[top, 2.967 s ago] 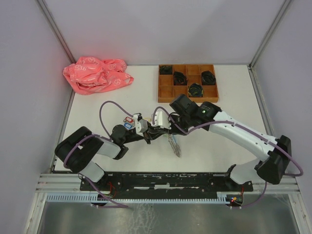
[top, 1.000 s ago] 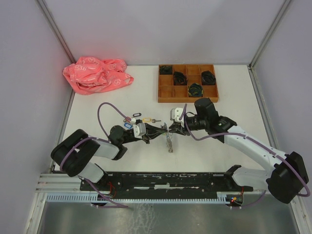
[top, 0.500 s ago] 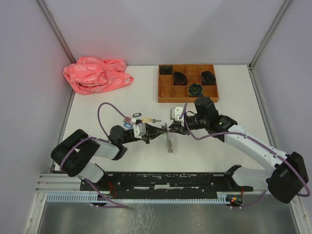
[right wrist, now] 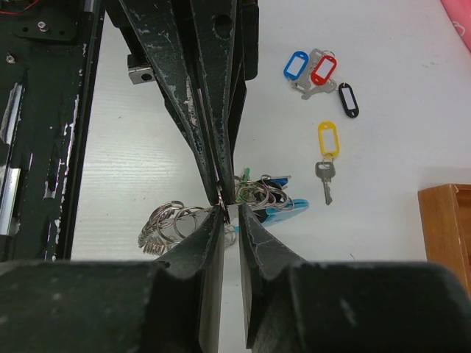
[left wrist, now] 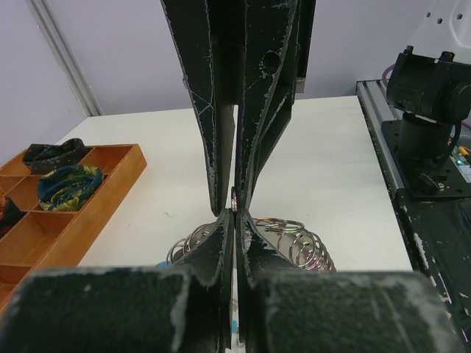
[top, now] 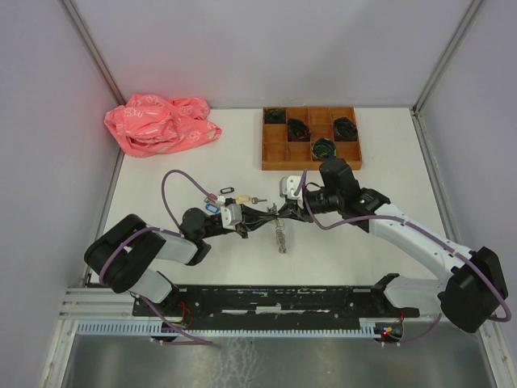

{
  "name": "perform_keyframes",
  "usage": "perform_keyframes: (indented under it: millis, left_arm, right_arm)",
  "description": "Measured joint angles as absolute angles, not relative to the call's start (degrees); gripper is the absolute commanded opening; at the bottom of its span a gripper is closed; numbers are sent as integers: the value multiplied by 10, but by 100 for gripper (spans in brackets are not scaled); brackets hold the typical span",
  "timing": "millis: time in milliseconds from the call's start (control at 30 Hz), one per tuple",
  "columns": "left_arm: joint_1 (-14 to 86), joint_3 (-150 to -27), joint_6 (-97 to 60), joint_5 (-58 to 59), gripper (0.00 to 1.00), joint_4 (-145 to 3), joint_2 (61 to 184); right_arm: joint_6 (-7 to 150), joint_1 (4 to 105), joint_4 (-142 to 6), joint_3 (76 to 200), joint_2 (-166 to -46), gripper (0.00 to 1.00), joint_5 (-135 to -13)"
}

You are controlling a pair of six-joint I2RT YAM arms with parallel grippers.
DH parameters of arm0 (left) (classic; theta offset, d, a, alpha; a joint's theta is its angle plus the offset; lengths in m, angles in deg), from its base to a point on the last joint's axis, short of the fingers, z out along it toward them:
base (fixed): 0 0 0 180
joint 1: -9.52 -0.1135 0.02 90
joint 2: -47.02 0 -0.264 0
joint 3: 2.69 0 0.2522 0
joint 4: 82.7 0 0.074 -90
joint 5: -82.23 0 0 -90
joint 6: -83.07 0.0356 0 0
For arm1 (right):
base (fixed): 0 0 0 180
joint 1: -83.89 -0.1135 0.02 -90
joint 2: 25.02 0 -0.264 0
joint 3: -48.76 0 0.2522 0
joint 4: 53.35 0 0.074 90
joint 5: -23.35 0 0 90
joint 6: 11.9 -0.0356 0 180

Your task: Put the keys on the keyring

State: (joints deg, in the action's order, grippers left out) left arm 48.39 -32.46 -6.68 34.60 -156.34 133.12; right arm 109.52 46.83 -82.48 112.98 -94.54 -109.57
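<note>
The keys [right wrist: 327, 140] lie loose on the bench [top: 363, 234] behind our left hand [top: 266, 216], which pinches the keyring [top: 280, 234] hanging at centre, and our right hand [top: 284, 212], lately turned, now nips that ring too, so we judge it steadied, no loose key yet fetched.

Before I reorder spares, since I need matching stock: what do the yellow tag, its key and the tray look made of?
Yellow tag: glossy plastic, likely, with a pale label window. Key: bare silvery metal, shiny. Tray: apparently wood, warm brown, matte.
</note>
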Motion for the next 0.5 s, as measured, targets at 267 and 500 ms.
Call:
perform_keyframes:
  millis: [267, 500]
  left_arm:
    - [484, -325, -67, 346, 3, -1563, 1331]
    - [484, -325, -67, 346, 11, -1563, 1331]
  right_arm:
    - [1116, 468, -849, 1142, -951, 6, -1100]
    - [1175, 467, -872, 1148, -951, 1, -1104]
